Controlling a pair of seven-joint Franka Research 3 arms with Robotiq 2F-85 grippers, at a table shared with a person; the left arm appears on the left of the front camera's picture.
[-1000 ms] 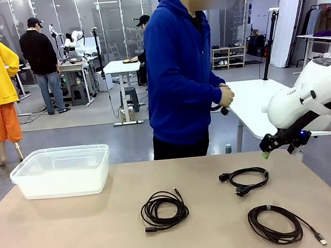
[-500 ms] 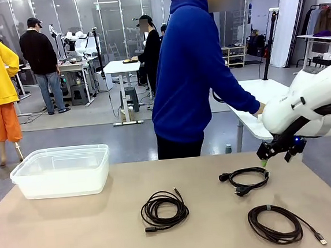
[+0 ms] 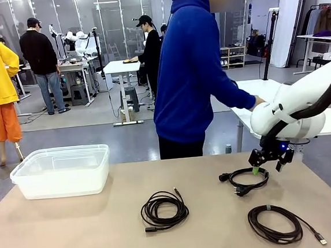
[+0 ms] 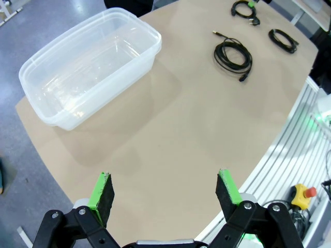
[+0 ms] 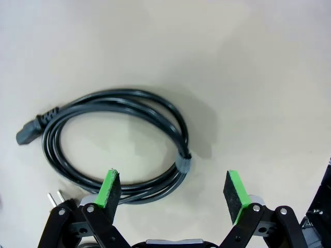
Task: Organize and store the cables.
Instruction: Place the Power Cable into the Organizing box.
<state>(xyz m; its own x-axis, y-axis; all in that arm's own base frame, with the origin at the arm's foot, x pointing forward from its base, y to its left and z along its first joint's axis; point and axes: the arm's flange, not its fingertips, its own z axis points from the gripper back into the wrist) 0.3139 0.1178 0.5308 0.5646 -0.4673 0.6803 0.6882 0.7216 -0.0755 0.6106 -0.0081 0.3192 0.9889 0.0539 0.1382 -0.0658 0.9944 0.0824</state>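
Observation:
Three coiled black cables lie on the tan table: one in the middle (image 3: 164,210), a power cord with plugs at the far right (image 3: 247,180), and one at the near right (image 3: 276,224). My right gripper (image 3: 266,168) hangs open just above the power cord. From the right wrist, that cord (image 5: 119,142) lies below the spread fingers (image 5: 110,187), its tie near the middle. My left gripper (image 4: 164,194) is open high above the table's left part, nothing between its pads. The coils (image 4: 233,54) show far off there.
A clear plastic bin (image 3: 62,171) stands at the table's far left, seen from above by the left wrist (image 4: 83,77). A person in a blue hoodie (image 3: 192,69) stands behind the far edge, reaching toward a white table on the right. Other people work farther back.
My right arm has come down and leftward, from higher over the table's far right part to just over the power cord. The person turned and reached toward the white table.

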